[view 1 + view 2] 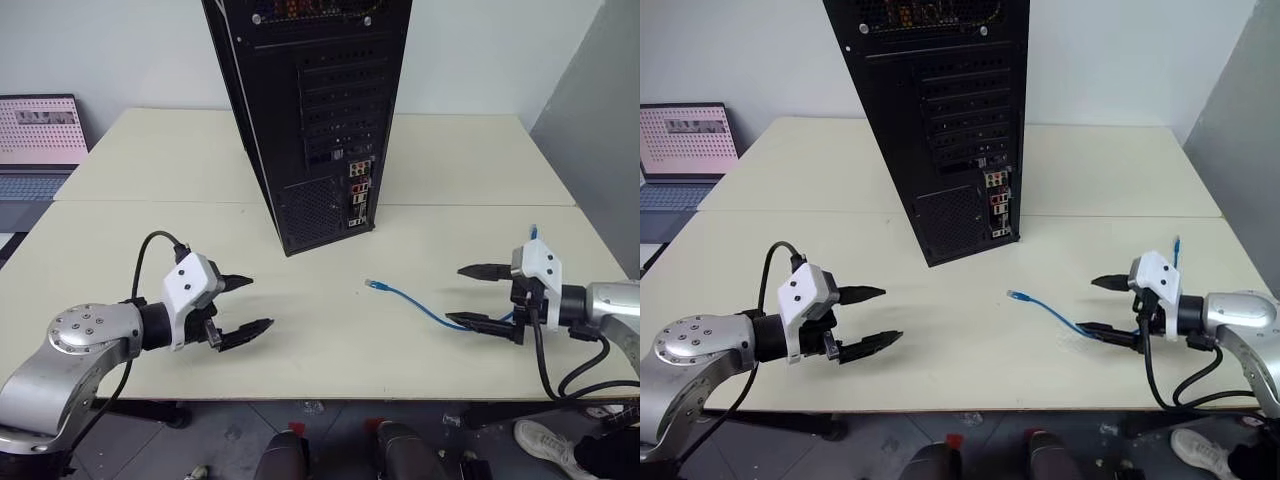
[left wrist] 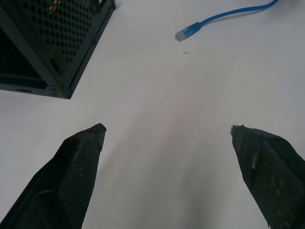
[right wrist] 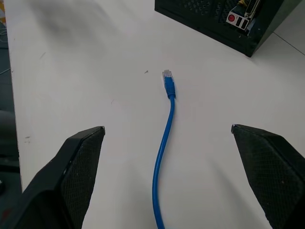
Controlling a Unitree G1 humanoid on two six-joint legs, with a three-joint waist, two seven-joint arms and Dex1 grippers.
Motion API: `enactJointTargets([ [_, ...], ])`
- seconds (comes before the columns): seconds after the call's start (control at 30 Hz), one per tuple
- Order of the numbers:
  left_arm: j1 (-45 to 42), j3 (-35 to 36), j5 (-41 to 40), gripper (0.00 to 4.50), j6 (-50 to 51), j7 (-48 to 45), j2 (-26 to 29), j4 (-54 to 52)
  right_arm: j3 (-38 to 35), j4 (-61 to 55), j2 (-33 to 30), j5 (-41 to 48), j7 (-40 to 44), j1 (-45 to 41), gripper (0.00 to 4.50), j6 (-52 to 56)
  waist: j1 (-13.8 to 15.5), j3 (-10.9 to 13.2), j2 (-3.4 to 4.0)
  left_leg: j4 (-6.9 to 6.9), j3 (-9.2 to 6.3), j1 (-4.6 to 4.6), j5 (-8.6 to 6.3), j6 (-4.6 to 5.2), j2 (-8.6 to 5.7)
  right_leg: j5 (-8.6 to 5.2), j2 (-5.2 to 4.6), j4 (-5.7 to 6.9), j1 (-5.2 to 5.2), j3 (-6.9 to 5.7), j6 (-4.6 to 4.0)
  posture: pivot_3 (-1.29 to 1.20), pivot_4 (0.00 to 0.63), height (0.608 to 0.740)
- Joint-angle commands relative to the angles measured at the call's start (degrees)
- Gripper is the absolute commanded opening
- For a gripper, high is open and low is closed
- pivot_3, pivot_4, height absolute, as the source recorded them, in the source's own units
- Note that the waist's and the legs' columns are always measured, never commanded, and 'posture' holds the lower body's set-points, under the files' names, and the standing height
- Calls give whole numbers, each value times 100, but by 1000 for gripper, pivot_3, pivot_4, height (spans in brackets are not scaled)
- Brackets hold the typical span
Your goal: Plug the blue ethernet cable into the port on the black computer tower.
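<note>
Cream tabletop (image 1: 150,250): tall black metal computer tower (image 1: 310,110) stands far centre, silver port strip (image 1: 358,195) facing near. Thin blue ethernet cable (image 1: 410,300) lies loose, right of centre. Left gripper (image 1: 240,305) and right gripper (image 1: 478,296) spread wide, empty. Step: pre-grasp. Next: right gripper takes cable near plug.

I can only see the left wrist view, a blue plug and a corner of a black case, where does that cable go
Observer: The blue ethernet cable runs across the table toward the right hand; its far end sticks up behind that hand.
Operator: Is anything holding it?
Observer: No. The right hand is open, fingers on either side of the cable lying on the table.
Operator: Where's the port?
Observer: On the silver strip low on the black computer tower rear face, the port faces the cable's near plug.
Operator: And my hand?
Observer: The left hand is open, empty, left of the tower.
</note>
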Motion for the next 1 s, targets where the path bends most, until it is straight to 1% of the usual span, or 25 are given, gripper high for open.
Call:
enactJointTargets([
  [0.03,8,50,-13,4474,-203,-83,24,-185,-172,-136,-32,81,59,-74,4500,67,0,0,0,0,1,0,0,0,0,0,0,0,0,0,0,0,150,740],
  [0.3,135,-78,44,4474,-245,-71,12,-300,-81,-248,76,-25,-44,-46,4500,85,0,0,0,0,0,0,0,0,0,0,0,0,0,0,0,0,150,740],
  [0.43,98,-198,41,4474,-238,-47,-35,-363,112,-380,271,-131,-263,-41,4500,124,0,0,0,0,0,0,0,0,0,0,0,0,0,0,0,0,150,740],
  [0.57,-23,-590,311,4474,-526,-19,-121,-352,524,-358,684,-449,-590,-124,4500,64,-1,0,0,1,0,0,0,0,0,0,0,1,0,0,0,0,150,740],
  [0.7,-273,-853,195,4474,-452,87,-382,-448,918,-117,1195,-665,-812,-361,4500,52,-2,0,0,4,0,0,0,0,-1,1,1,3,0,2,-2,0,150,740],
  [0.9,-430,-1126,386,4474,-586,53,-444,-323,1449,967,1977,-1268,-994,-764,4500,-422,-5,-1,0,4,1,0,0,0,-2,5,3,3,-1,3,-9,0,150,740],
  [1.0,-464,-1158,381,4474,-593,61,-477,-304,1530,1478,2255,-1456,-1051,-941,4500,-651,-3,0,0,4,1,-1,0,0,-3,9,3,3,-2,2,-15,0,150,740],
])
